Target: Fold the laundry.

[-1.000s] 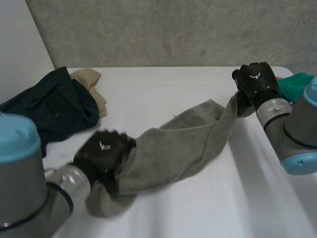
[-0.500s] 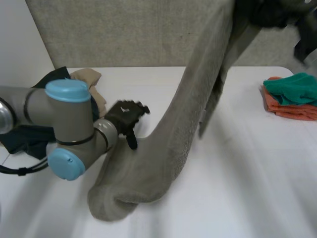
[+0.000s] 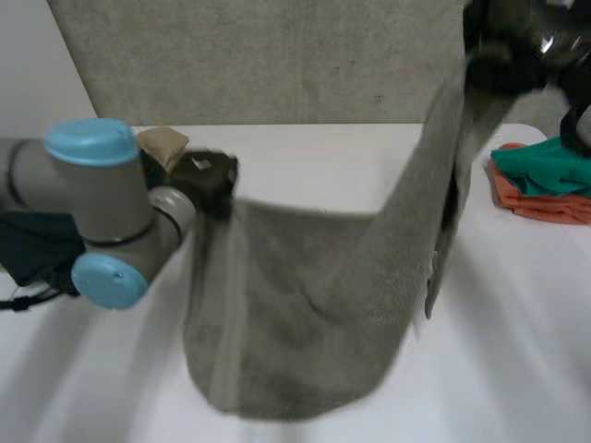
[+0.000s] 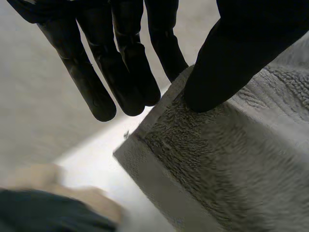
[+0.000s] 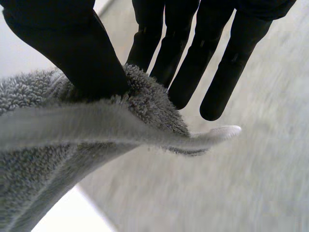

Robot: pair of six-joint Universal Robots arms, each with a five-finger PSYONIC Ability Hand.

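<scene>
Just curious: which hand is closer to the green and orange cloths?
The right hand: it holds the grey towel up, raised beside the green and orange cloths. The left hand pinches the towel's other corner, far across the table.

Left, clothes heap (image 3: pixel 164 144); middle, towel (image 3: pixel 314 305); right, folded stack (image 3: pixel 545 180).

Robot lab test cell: bare concrete wall (image 3: pixel 277 55), plain white table (image 3: pixel 517 369), grey arm (image 3: pixel 102 203) with light-blue caps, teal-and-orange cloth pile (image 3: pixel 545 180) and a dark garment (image 3: pixel 32 249) parked at the table's sides.
</scene>
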